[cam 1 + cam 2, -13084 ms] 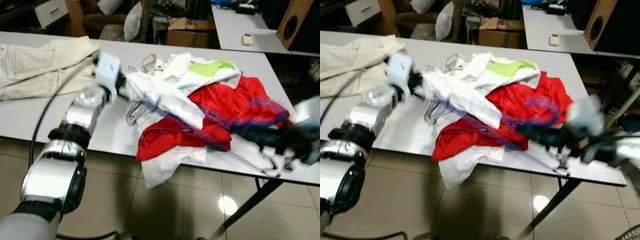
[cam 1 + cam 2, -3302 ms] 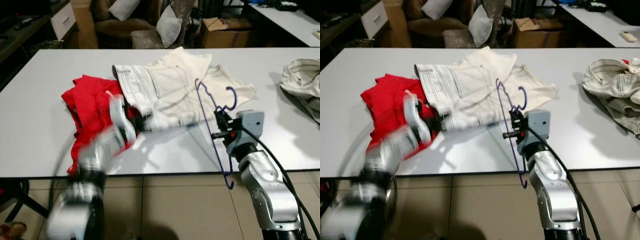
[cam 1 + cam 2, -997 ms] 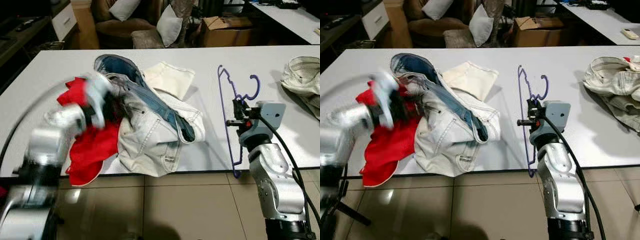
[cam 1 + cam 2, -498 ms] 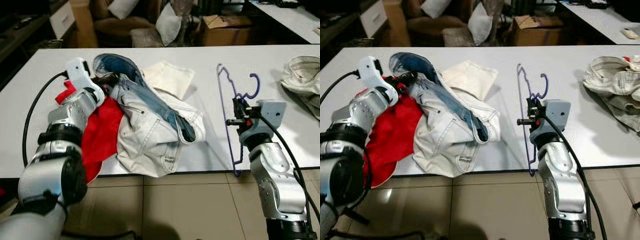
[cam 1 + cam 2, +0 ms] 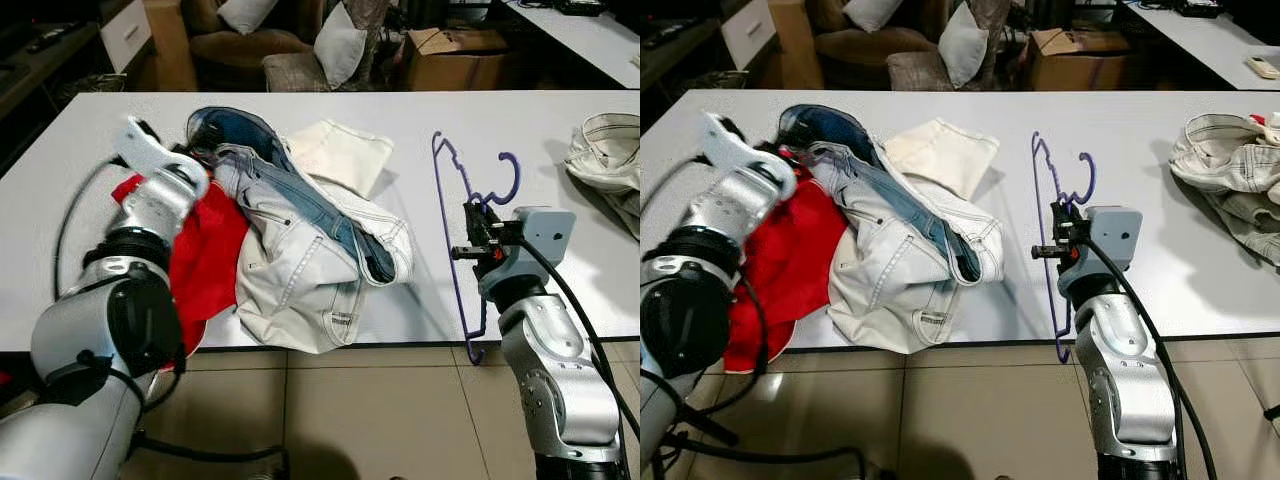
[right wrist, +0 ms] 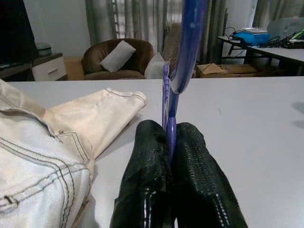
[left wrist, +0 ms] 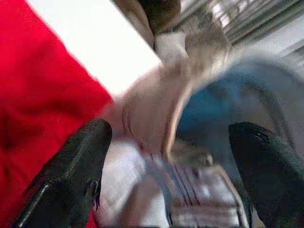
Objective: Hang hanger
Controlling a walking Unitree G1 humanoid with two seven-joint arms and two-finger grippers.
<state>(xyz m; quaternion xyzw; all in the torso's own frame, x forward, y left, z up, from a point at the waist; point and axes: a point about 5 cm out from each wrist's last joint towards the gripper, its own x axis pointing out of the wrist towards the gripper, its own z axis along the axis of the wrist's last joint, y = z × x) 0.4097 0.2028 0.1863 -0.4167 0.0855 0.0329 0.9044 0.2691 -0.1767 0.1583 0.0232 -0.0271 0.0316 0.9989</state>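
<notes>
A thin purple wire hanger stands upright over the white table, its hook pointing right. My right gripper is shut on the hanger's wire, and the two black fingers press together around it. At the left, my left gripper is at the top edge of a heap of pale jeans. Its fingers stand wide apart, with the blurred waistband between them.
A red garment lies under the jeans at the left, and a cream garment lies behind them. Another pale garment sits at the table's right end. Armchairs with cushions and a cardboard box stand beyond the table. The tiled floor lies in front.
My left arm has drawn back a little to the left and is blurred with motion. The jeans heap has barely shifted. The right gripper still holds the hanger in the same place.
</notes>
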